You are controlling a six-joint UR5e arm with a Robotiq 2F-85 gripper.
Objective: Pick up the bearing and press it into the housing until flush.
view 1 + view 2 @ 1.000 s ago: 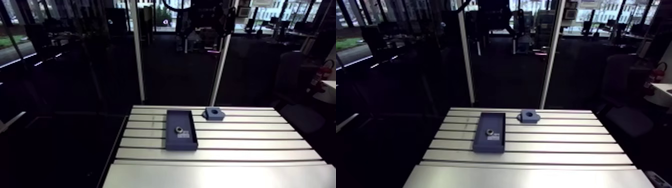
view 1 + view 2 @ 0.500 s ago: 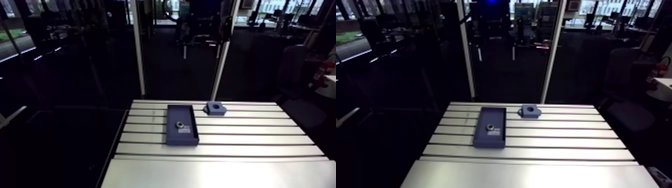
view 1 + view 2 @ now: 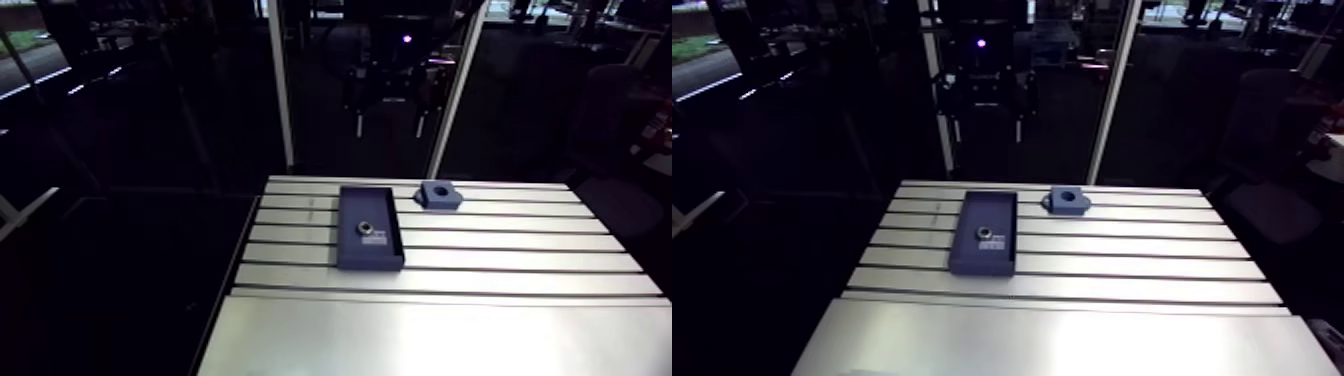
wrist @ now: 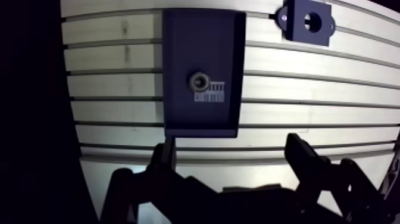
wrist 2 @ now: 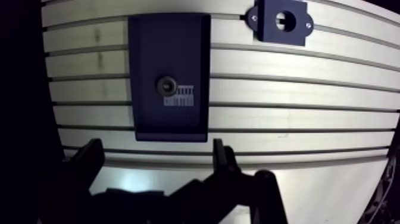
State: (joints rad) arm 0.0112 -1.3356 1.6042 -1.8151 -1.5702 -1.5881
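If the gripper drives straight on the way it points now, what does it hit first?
Probably the bare table just short of the tray, at its near wall, not the bearing; depth is unclear.

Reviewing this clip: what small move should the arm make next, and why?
Probably move the gripper forward and lower it over the bearing. Its jaws stand open and empty, the bearing lies in the tray ahead of them, and the housing to the right of the tray has an empty bore.
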